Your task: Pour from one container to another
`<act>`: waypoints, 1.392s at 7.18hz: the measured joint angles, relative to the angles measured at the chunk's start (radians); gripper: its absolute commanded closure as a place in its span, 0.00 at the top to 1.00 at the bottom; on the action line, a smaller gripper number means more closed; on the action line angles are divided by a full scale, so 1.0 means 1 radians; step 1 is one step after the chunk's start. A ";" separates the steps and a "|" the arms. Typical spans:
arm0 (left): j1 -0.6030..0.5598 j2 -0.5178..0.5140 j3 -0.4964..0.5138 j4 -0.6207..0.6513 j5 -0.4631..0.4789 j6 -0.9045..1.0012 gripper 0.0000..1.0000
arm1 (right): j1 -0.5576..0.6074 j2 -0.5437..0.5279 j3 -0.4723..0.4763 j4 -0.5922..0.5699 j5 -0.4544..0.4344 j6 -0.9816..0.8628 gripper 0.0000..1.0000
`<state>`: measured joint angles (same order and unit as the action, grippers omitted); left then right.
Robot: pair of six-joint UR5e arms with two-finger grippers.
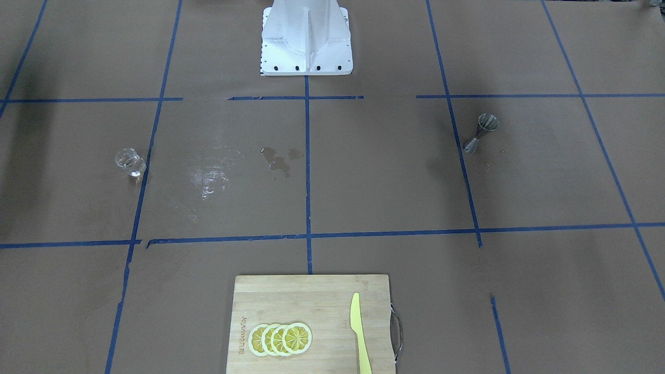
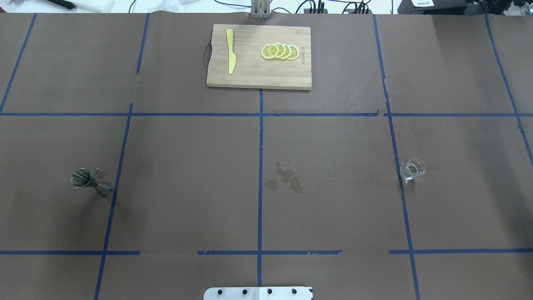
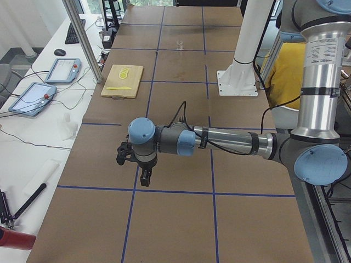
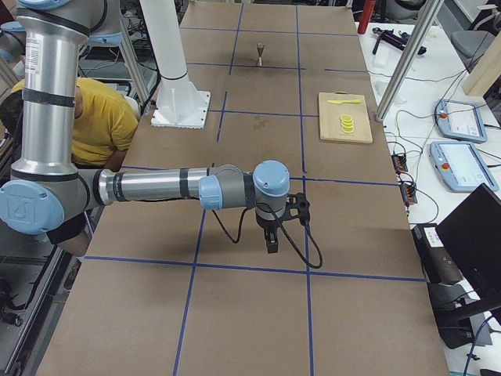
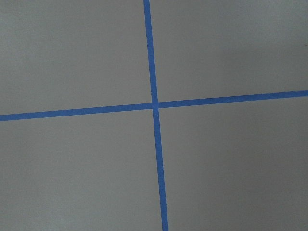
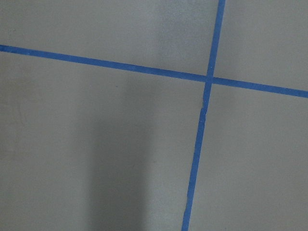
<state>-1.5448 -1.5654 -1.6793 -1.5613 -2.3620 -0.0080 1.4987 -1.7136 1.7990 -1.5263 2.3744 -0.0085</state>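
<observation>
Paper [image 2: 187,166], brown and crossed by lines of blue tape [image 2: 260,137], covers the whole table. The metal measuring cup [image 2: 89,182] stands upright on the robot's left side, just beside a tape line, with a few small wet spots on the paper next to it. The glass [image 2: 412,168] stands upright on the robot's right side, at the edge of another tape line and well apart from the measuring cup; whether it holds any liquid cannot be told. Between the two, close to the centre line, lie some small puddles [image 2: 285,177]. At the table edge far from the robot sits a wooden cutting board [image 2: 250,75] with four overlapping lemon slices [image 2: 280,51] and a yellow knife [image 2: 230,56] on it. Neither arm reaches into the middle of the table. In the side views the left gripper [image 3: 144,182] hangs fingers-down over bare paper near a tape line, and the right gripper [image 4: 272,247] hangs likewise at the other end; both are far from the two containers and carry nothing. How wide their fingers stand cannot be told. Each wrist camera shows only paper and a tape crossing. A person in a yellow shirt [image 4: 98,117] sits behind the robot's base.
</observation>
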 measured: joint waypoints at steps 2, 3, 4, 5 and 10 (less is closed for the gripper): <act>-0.010 0.001 -0.020 0.020 0.003 0.001 1.00 | 0.000 0.000 -0.002 0.000 0.001 0.000 1.00; -0.015 0.004 -0.034 0.023 0.004 0.001 1.00 | 0.000 0.000 -0.002 0.000 0.001 0.000 1.00; -0.018 0.005 -0.041 0.024 0.007 0.000 1.00 | 0.000 0.000 -0.003 0.000 0.002 0.001 1.00; -0.019 0.006 -0.043 0.024 0.021 -0.001 1.00 | 0.000 0.000 -0.004 0.000 0.002 0.001 1.00; -0.020 0.005 -0.061 0.025 0.058 -0.007 1.00 | 0.000 0.000 -0.003 0.000 0.003 0.001 1.00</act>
<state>-1.5647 -1.5599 -1.7400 -1.5367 -2.3037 -0.0147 1.4987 -1.7135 1.7961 -1.5263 2.3776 -0.0075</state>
